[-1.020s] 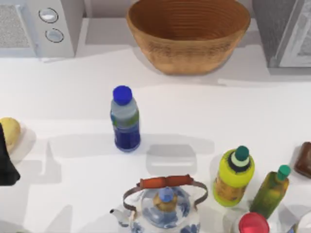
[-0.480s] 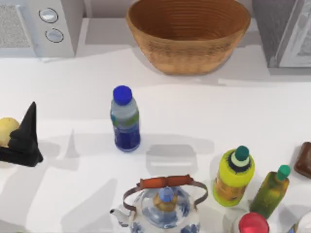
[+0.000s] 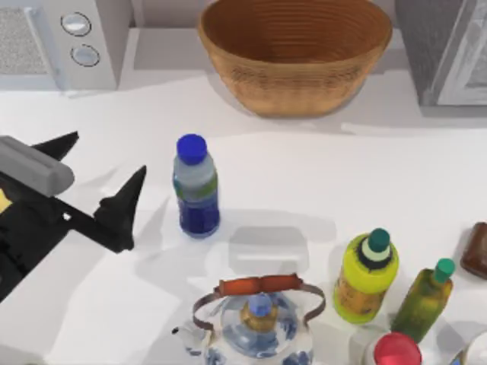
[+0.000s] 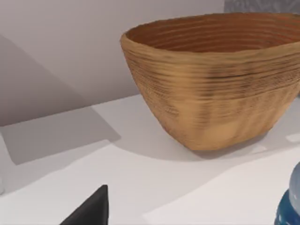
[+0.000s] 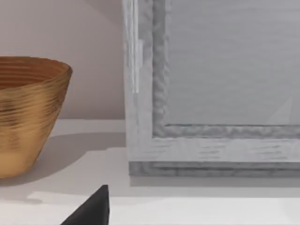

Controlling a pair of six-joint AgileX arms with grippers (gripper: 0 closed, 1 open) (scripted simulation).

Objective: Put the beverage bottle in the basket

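The beverage bottle (image 3: 196,186) stands upright left of the table's centre, with a blue cap and a dark blue lower part. The wicker basket (image 3: 295,53) sits at the back centre, well behind the bottle. My left gripper (image 3: 109,152) hovers just left of the bottle, open, its two black fingers spread and pointing toward it, with nothing between them. In the left wrist view the basket (image 4: 211,84) looms ahead and the bottle's edge (image 4: 291,201) shows beside it. A single black finger (image 5: 91,212) of my right gripper, standing off to one side, faces the grey appliance.
A microwave (image 3: 61,38) stands at the back left and a grey appliance (image 3: 449,53) at the back right. Along the front are a blue-patterned teapot (image 3: 255,323), a fat yellow bottle (image 3: 365,277), an olive bottle (image 3: 424,300), a red-capped item (image 3: 396,351) and a brown object (image 3: 478,249).
My left arm has swung in from the left edge toward the bottle, and both open fingers now show. The bottle and basket have not moved.
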